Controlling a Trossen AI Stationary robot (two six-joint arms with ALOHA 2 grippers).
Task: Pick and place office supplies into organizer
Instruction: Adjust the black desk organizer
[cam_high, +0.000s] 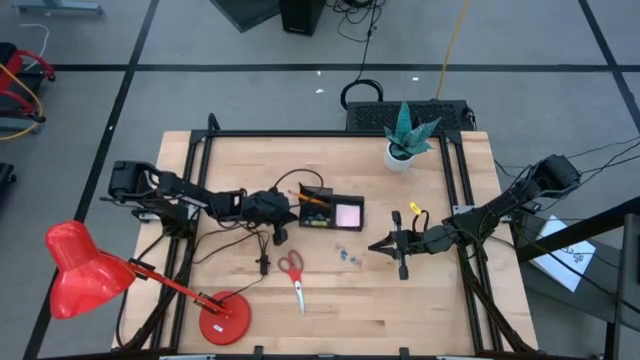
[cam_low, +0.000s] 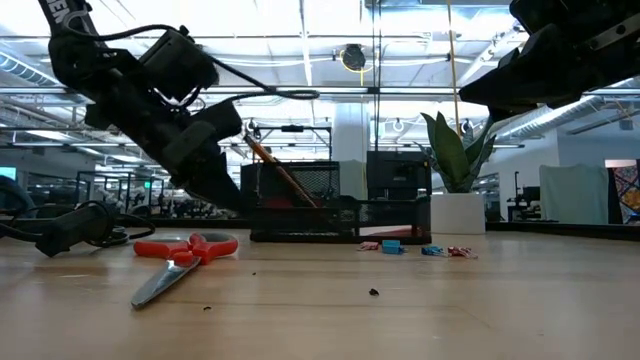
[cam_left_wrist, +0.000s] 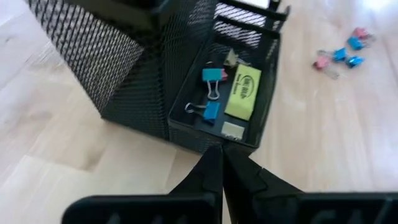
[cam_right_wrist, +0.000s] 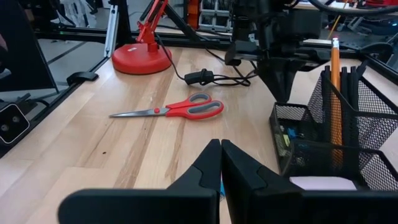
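The left gripper (cam_high: 287, 207) hung just beside the organizer (cam_high: 330, 211), on its left side in the high view, fingers pressed together and empty, the arm stretched low toward it. The right gripper (cam_high: 375, 245) waited near the organizer's opposite side, a little in front, fingers likewise closed and empty.

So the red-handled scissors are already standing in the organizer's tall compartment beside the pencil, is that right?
Not quite: the scissors lie flat on the table, in front of the organizer, as the high view shows. The pencil does stand in the tall compartment.
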